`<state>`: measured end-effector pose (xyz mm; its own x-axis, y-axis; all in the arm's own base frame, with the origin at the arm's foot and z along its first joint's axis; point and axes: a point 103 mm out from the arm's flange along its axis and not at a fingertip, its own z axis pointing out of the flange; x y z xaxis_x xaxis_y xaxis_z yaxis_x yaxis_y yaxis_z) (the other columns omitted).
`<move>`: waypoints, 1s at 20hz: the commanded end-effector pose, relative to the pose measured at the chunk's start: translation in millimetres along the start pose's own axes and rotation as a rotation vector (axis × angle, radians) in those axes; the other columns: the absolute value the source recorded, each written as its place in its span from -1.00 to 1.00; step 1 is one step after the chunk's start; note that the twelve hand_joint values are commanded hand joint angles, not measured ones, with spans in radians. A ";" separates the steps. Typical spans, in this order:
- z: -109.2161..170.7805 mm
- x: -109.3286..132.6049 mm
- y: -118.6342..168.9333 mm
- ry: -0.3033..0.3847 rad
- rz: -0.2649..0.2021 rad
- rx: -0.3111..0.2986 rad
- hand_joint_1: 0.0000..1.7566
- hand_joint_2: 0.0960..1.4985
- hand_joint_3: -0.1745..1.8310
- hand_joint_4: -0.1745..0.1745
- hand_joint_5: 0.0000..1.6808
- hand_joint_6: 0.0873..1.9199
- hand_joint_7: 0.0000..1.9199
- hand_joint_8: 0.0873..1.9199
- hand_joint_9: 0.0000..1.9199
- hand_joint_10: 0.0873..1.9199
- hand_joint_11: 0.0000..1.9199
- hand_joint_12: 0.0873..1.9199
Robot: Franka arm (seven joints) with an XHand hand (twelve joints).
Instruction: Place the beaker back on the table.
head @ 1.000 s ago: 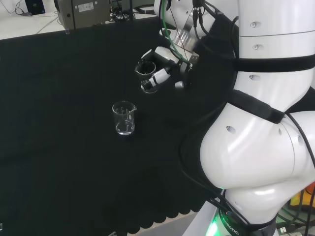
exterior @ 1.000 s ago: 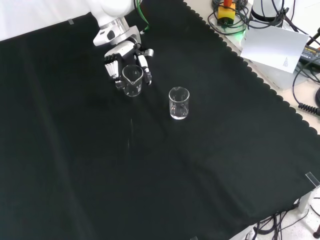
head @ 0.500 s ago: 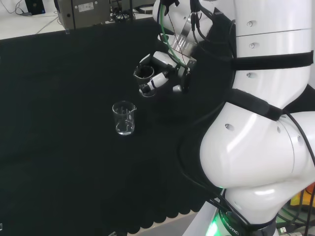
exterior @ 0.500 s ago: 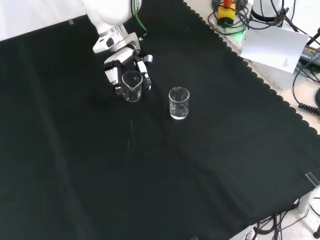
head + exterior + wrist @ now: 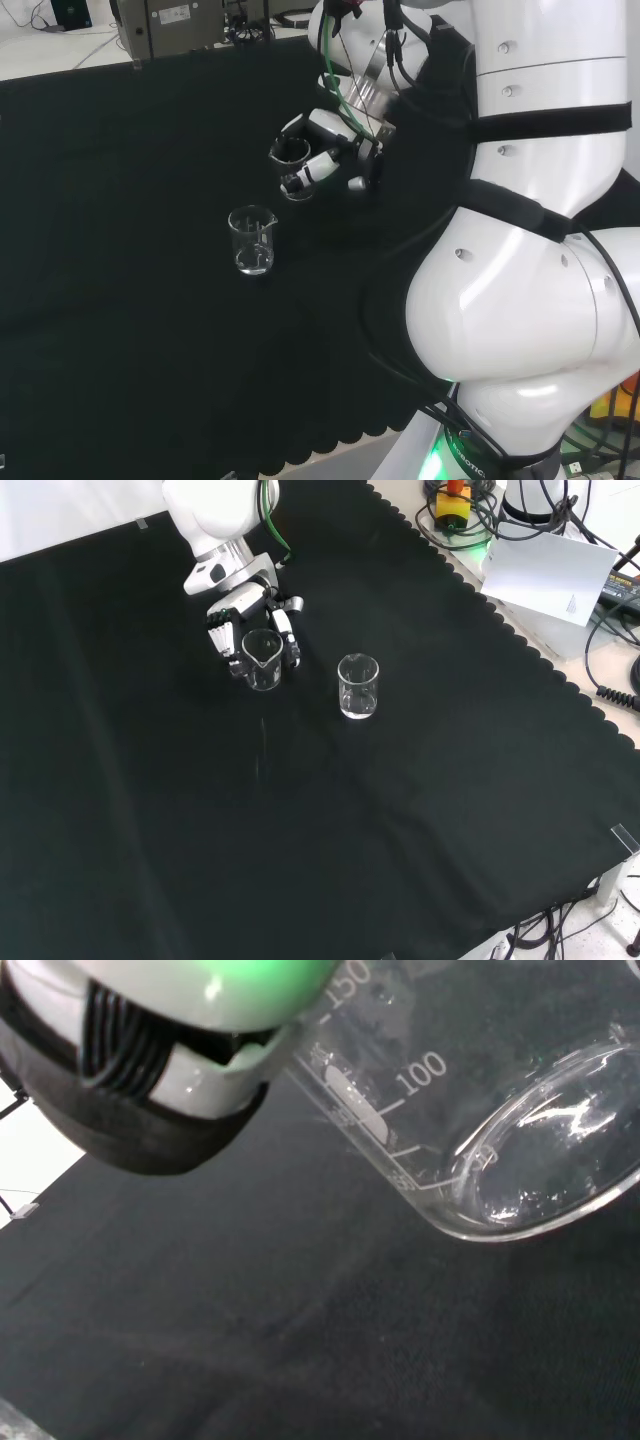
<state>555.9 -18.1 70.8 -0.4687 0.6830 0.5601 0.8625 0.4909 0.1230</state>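
Fingers of the black and white hand (image 5: 240, 615) curl round a clear glass beaker (image 5: 262, 659) with printed markings, held upright low over the black cloth (image 5: 300, 820); 1 other clear glass beaker (image 5: 358, 686) stands nearby, apart

This was a robotics lab. A worktop (image 5: 420, 810) draped in black cloth with a scalloped edge carried two clear graduated beakers (image 5: 358, 686), lab glassware. In the front view, at about one o'clock, cables (image 5: 610, 630) and a white paper sheet (image 5: 545, 570) lay beyond the cloth. In the head view, a grey equipment box (image 5: 170, 25) stood at eleven o'clock.
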 end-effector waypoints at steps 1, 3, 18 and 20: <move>6.2 -3.4 1.8 0.007 -0.001 0.005 0.35 0.37 -1.00 -0.40 0.58 -0.63 0.75 -0.75 0.92 -1.00 0.59 -0.60; 7.5 -4.2 2.0 0.007 0.000 0.007 0.36 0.38 -1.00 -0.42 0.58 -0.61 0.75 -0.75 0.92 -1.00 0.59 -0.60; 17.6 -11.7 3.2 0.036 0.015 0.117 0.26 0.35 -0.86 -0.05 0.05 -0.16 0.01 -0.39 0.41 -1.00 0.13 -0.12; 14.9 -8.2 3.7 0.016 0.010 0.142 0.23 0.34 -0.92 -0.03 -0.07 -0.21 -0.10 -0.39 0.32 -1.00 -0.03 0.01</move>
<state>564.3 -16.3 50.4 -0.4513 0.6689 0.5907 0.8475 0.5286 0.0489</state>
